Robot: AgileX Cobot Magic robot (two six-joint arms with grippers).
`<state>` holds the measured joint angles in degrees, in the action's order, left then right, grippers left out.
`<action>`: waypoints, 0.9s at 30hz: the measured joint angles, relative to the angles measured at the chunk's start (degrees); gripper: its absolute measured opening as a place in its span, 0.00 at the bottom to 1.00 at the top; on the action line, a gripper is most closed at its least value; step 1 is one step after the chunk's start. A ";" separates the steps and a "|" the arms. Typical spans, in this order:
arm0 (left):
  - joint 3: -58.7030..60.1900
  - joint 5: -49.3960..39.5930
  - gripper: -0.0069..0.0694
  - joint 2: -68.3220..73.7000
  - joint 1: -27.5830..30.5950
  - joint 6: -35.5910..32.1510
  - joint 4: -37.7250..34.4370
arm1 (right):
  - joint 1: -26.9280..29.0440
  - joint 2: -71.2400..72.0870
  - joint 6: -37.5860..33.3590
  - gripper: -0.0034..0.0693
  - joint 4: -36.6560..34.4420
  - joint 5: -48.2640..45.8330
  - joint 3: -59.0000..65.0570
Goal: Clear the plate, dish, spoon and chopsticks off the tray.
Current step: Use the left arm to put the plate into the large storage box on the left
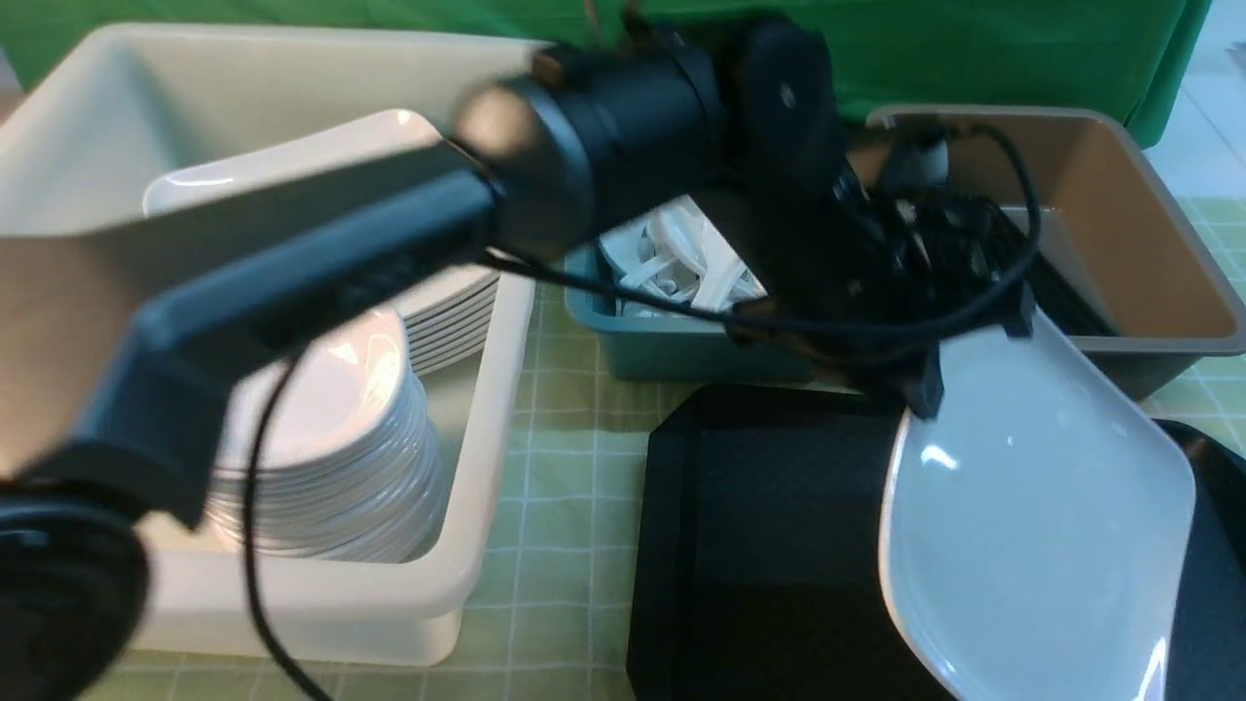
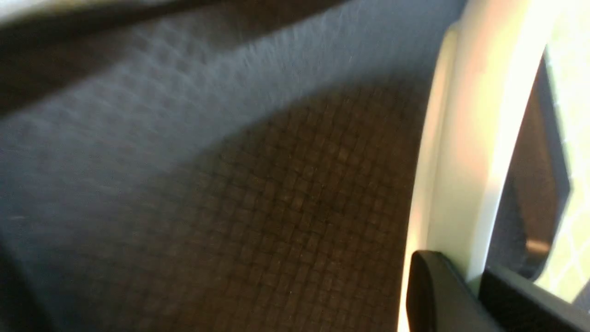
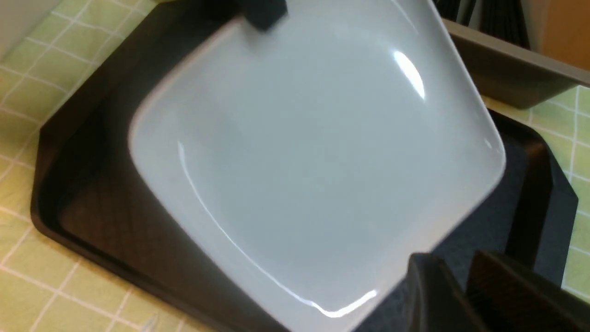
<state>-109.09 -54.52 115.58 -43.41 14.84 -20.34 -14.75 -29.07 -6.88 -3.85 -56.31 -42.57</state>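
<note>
Left half of tray (image 1: 769, 526) bare: open room for descent. Right half taken by plate (image 1: 1032, 526), tilted up off the tray floor. Left arm (image 1: 389, 234) reaches diagonally across toward plate's far edge (blocks way from left). Teal bin (image 1: 681, 341) and brown tub (image 1: 1149, 263) close far side; cream tub (image 1: 477, 467) flanks left.

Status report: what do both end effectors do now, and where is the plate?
Left end effector shut on the plate rim, plate tilted over the tray. Right end effector beside the plate, holding nothing visible. Nothing seen in the way.
</note>
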 joint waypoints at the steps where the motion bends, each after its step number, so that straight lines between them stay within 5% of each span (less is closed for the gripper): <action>1: 0.06 -0.07 0.10 -1.68 0.78 -0.07 0.13 | 0.00 0.00 0.00 0.22 0.00 0.00 0.00; 10: 0.34 -0.18 0.10 -11.76 10.62 -2.00 -6.37 | 0.00 0.00 0.00 0.22 0.00 0.00 0.00; 21: 0.28 -5.51 0.10 -21.74 47.11 -8.07 -17.29 | 0.00 0.00 0.00 0.25 0.00 0.29 0.00; 27: 0.28 -11.33 0.10 -19.14 60.23 -10.30 -16.52 | 0.00 0.00 0.00 0.26 0.00 0.41 0.00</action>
<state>-108.81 -65.86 96.44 16.83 4.54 -36.86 -14.75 -29.07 -6.88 -3.85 -55.90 -42.57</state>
